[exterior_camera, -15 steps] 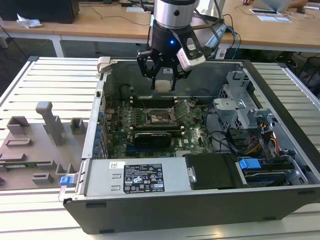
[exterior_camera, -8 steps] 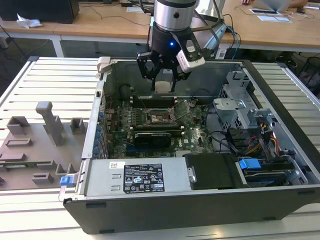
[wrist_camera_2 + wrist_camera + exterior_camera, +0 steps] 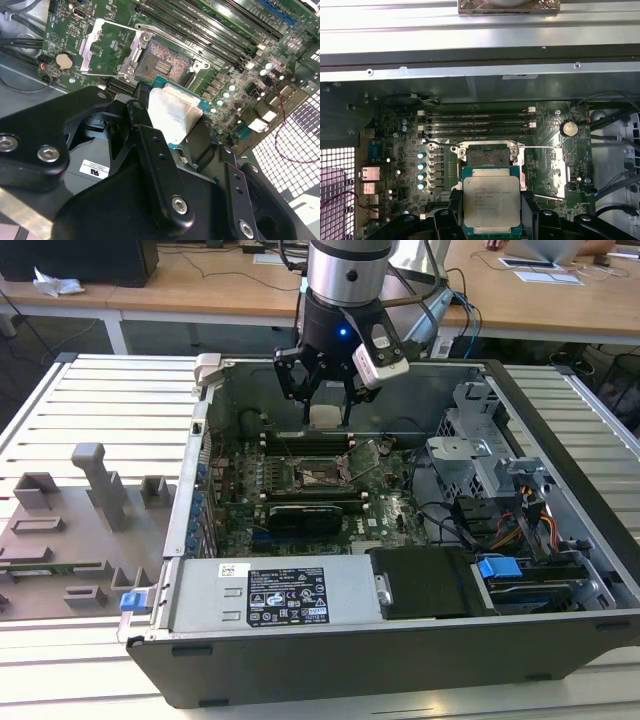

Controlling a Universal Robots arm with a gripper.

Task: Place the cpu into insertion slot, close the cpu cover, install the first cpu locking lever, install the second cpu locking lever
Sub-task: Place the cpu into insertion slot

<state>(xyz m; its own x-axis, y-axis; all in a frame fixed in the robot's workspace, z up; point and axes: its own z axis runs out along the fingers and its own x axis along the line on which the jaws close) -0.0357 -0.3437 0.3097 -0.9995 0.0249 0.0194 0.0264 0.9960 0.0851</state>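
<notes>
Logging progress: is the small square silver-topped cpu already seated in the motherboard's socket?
No, in the first wrist view the gripper holds the cpu, and the socket lies empty.

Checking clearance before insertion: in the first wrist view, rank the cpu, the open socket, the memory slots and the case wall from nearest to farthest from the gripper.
1. cpu, held in the gripper.
2. open socket, just beyond the cpu.
3. memory slots, past the socket.
4. case wall, beyond the board's edge.
</notes>
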